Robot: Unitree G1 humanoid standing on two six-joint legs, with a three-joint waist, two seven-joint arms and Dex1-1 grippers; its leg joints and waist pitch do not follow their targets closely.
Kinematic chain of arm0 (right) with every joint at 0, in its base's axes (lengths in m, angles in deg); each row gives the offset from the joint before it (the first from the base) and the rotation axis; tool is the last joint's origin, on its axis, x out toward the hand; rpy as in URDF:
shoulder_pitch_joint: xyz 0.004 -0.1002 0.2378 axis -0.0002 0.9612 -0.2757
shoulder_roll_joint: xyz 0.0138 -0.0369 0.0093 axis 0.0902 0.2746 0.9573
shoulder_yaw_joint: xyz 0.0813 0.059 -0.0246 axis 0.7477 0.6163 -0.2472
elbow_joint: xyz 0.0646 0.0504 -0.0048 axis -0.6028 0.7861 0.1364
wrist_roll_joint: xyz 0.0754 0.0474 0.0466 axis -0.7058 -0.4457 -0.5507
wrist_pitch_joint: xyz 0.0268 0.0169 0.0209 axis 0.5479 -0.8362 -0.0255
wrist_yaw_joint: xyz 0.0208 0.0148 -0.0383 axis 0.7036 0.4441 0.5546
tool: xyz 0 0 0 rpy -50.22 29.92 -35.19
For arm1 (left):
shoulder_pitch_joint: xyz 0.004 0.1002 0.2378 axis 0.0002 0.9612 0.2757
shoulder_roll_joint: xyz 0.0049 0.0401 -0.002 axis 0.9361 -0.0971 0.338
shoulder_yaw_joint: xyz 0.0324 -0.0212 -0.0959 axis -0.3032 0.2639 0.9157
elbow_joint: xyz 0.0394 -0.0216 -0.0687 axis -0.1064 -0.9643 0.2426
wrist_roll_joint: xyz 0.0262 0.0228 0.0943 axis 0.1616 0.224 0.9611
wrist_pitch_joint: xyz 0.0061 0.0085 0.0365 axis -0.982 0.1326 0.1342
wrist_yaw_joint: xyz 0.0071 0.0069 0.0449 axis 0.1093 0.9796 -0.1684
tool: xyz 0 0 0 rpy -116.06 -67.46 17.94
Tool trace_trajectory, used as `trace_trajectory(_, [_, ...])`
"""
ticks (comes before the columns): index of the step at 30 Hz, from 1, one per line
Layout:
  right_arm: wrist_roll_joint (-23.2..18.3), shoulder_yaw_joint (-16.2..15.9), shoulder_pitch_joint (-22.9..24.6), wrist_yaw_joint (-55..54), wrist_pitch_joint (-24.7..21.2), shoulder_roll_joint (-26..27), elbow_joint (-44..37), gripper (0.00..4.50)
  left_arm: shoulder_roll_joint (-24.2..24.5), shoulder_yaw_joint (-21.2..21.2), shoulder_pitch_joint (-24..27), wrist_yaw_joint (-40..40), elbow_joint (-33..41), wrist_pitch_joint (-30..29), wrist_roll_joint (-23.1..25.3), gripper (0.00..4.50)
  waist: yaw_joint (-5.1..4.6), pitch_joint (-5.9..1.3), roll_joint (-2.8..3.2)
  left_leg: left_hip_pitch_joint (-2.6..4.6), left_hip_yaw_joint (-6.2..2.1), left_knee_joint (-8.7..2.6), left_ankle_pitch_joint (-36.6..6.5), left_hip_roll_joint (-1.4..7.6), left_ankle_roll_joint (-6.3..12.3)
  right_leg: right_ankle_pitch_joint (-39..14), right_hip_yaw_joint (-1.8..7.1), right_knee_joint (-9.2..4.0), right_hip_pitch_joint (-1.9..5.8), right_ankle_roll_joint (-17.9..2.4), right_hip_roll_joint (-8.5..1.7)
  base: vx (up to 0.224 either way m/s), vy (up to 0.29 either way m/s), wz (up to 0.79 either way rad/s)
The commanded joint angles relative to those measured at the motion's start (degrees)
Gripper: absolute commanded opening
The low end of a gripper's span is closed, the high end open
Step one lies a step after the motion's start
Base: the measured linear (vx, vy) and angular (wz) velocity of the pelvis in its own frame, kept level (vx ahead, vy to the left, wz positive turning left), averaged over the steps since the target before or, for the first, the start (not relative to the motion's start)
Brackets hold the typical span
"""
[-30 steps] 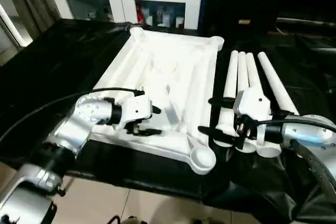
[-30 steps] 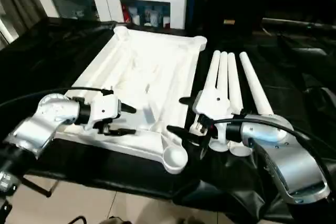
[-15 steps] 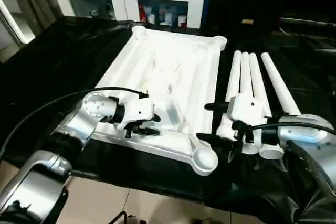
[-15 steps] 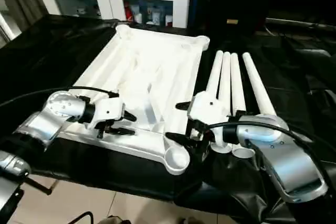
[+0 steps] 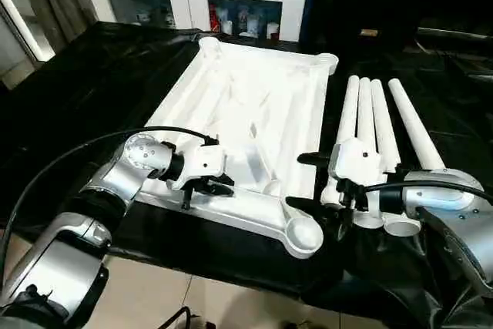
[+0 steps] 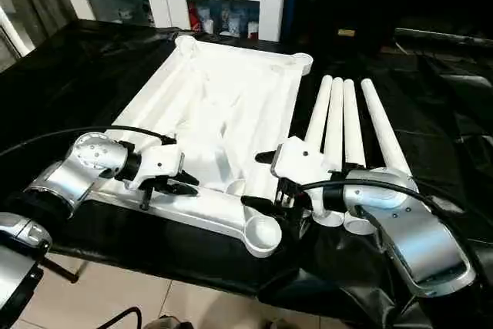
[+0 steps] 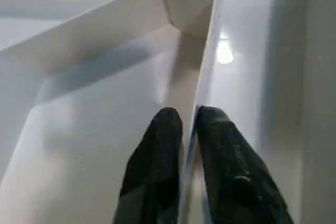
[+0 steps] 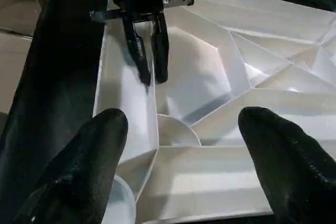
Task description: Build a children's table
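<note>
Now the left gripper (image 7: 188, 124) has narrowed, seemingly pinching a tabletop (image 5: 254, 105) rib; right gripper (image 5: 312, 182) stays wide.

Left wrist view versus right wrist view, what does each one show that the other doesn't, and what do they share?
Left wrist view alone: a close look at the left gripper with its fingers pinched on either side of a thin upright rib. Right wrist view alone: the right gripper with its fingers spread wide, and the black cloth beside the table top. Shared: the table top's ribbed white underside and the left gripper on that rib.
</note>
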Motion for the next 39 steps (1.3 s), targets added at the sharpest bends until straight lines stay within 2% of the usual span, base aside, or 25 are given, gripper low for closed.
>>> trace_trajectory(1, [0.35, -0.78, -0.5, -0.15, 0.11, 0.08, 0.11, 3.76, -0.15, 0.88, -1.1, 0.29, -0.7, 0.32, -0.02, 0.54, 0.19, -4.02, -0.96, 0.64, -1.26, -4.48, -6.52, 3.82, 3.27, -7.82, 3.13, -3.76, 3.16, -15.04, -5.42, 0.0, 0.0, 0.0])
trace_trajectory(5, [0.67, -1.04, -0.63, -0.38, 0.11, 0.57, 0.05, 3.76, 0.23, 1.73, -1.44, 0.95, -1.87, 0.56, -0.07, 0.26, 0.18, -4.08, -0.98, 0.6, -1.26, -4.49, -6.53, 3.81, 3.15, -8.19, 3.12, -3.78, 3.18, -14.83, -5.42, 0.0, 0.0, 0.0])
trace_trajectory(7, [0.83, -1.17, -0.76, -0.65, 0.15, 0.96, 0.1, 3.76, 1.19, 2.38, -1.78, 1.67, -2.48, 0.94, 0.38, 0.13, -0.16, -4.1, -1.25, 0.3, -1.37, -4.54, -6.07, 3.72, 3.09, -7.67, 3.02, -3.62, 3.43, -14.58, -5.4, 0.0, 0.0, 0.0])
trace_trajectory(9, [0.93, -1.29, -0.84, -0.78, 0.2, 1.09, 0.2, 3.76, 1.91, 2.9, -2.13, 2.08, -2.94, 1.25, 0.51, 0.05, -0.37, -4.07, -1.14, 0.34, -1.34, -4.47, -6.01, 3.64, 3.08, -7.6, 3.08, -3.68, 3.38, -14.61, -5.39, 0.0, 0.0, 0.0])
trace_trajectory(11, [1.15, -1.47, -0.97, -0.96, 0.38, 1.22, 0.4, 3.76, 2.8, 3.36, -2.6, 2.98, -3.65, 1.97, 0.77, 0.02, -0.6, -4.07, -1.29, 0.3, -1.33, -4.47, -5.97, 3.61, 3.11, -7.27, 3.04, -3.66, 3.44, -14.79, -5.4, 0.0, 0.0, 0.0])
trace_trajectory(16, [1.79, -1.81, -1.44, -1.29, 0.92, 1.69, 1.04, 3.76, 5.24, 4.08, -3.91, 5.11, -6.01, 4.52, 1.81, 0.02, -1.06, -4.11, -1.14, 0.5, -1.33, -4.42, -5.67, 3.69, 3.15, -5.23, 3.03, -3.43, 3.33, -15.48, -5.27, 0.0, 0.0, 0.0])
trace_trajectory(23, [2.96, -2.12, -1.79, -2.19, 1.78, 2.01, 1.87, 3.76, 8.26, 5.19, -5.15, 6.35, -9.13, 9.01, 2.28, 0.02, -0.78, -4.22, -0.91, 0.73, -1.21, -4.36, -4.45, 3.81, 3.25, -0.69, 3.05, -2.87, 3.3, -16.85, -5.27, 0.0, 0.0, 0.0])
trace_trajectory(31, [4.55, -2.76, -1.95, -3.27, 2.96, 2.66, 2.74, 3.76, 11.19, 3.89, -8.51, 10.97, -13.37, 19.32, 6.69, 0.02, -0.19, -4.22, -0.71, 1.02, -1.19, -4.41, -4.88, 4.0, 2.22, 0.83, 3.13, -2.59, 3.24, -17.13, -5.33, 0.0, 0.0, 0.0])
trace_trajectory(34, [4.74, -2.77, -1.92, -3.51, 3.08, 2.75, 2.81, 3.76, 11.52, 3.17, -9.11, 12.46, -14.11, 20.44, 8.38, 0.02, 0.04, -4.22, -0.79, 1.0, -1.2, -4.35, -4.66, 4.03, 2.02, 2.29, 3.14, -2.41, 3.29, -17.28, -5.4, 0.0, 0.0, 0.0])
trace_trajectory(35, [4.83, -2.8, -1.92, -3.62, 3.16, 2.83, 2.89, 3.76, 11.73, 2.55, -9.54, 13.78, -14.52, 21.36, 9.51, 0.02, 0.14, -4.22, -0.58, 0.99, -1.21, -4.32, -4.59, 3.96, 1.96, 2.4, 3.13, -2.37, 3.28, -17.3, -5.36, 0.0, 0.0, 0.0])
trace_trajectory(39, [5.53, -2.89, -1.81, -4.2, 3.5, 3.39, 3.06, 3.76, 11.82, 1.21, -10.68, 17.54, -16.1, 23.72, 12.37, 0.02, 0.12, -4.32, -0.58, 0.99, -1.29, -4.3, -4.41, 3.97, 1.58, 3.45, 3.11, -2.27, 3.44, -17.26, -5.4, 0.0, 0.0, 0.0])
